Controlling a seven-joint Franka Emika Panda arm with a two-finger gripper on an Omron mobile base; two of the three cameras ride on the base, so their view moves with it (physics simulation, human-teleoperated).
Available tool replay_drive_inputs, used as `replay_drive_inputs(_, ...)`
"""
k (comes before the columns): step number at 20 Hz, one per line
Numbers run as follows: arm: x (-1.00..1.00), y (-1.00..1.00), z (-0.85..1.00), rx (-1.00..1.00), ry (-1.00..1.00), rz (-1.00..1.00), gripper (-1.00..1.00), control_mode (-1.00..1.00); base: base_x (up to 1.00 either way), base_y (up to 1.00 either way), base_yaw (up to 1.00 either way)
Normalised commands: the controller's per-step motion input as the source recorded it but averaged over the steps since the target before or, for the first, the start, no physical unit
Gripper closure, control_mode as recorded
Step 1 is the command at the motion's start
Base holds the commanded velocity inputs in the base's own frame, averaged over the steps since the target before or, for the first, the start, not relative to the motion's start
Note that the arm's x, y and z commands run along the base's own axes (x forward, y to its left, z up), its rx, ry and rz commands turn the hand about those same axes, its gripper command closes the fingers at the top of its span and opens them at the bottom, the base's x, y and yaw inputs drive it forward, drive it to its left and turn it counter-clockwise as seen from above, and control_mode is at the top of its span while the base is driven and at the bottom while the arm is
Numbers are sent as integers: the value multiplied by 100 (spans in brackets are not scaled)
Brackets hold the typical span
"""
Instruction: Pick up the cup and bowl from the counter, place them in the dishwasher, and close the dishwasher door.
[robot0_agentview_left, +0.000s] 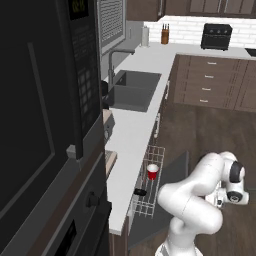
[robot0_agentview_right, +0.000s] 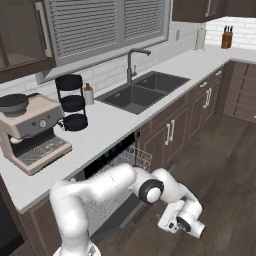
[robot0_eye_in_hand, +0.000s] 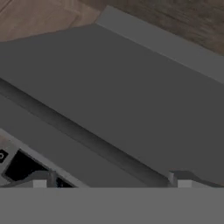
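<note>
Left base view: cup (robot0_agentview_left: 152, 171) upright in dishwasher rack (robot0_agentview_left: 150, 185), bowl (robot0_agentview_left: 140, 192) beside it in same rack. Loading judged done. Dishwasher door (robot0_eye_in_hand: 131, 100) down, closing remains. End effector (robot0_eye_in_hand: 111, 181) low, out past door's outer edge, jaws wide, empty.

The cup (robot0_agentview_left: 152, 171) is standing upright in the pulled-out rack (robot0_agentview_left: 150, 186) of the dishwasher (robot0_agentview_right: 116, 159), with the bowl (robot0_agentview_left: 140, 192) lying nearer the base in it. The dishwasher door (robot0_eye_in_hand: 131, 100) is lying lowered beneath the rack, under the counter (robot0_agentview_left: 131, 131) and near the sink (robot0_agentview_left: 131, 90).
</note>
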Motion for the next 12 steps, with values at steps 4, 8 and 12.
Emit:
replay_drive_inputs(4,59,27,-64,0,0,-5,-100,-100,0,0,0)
replay_drive_inputs(8,47,41,-51,0,0,-5,-100,-100,0,0,0)
replay_drive_inputs(12,38,51,-32,0,0,-5,-100,-100,0,0,0)
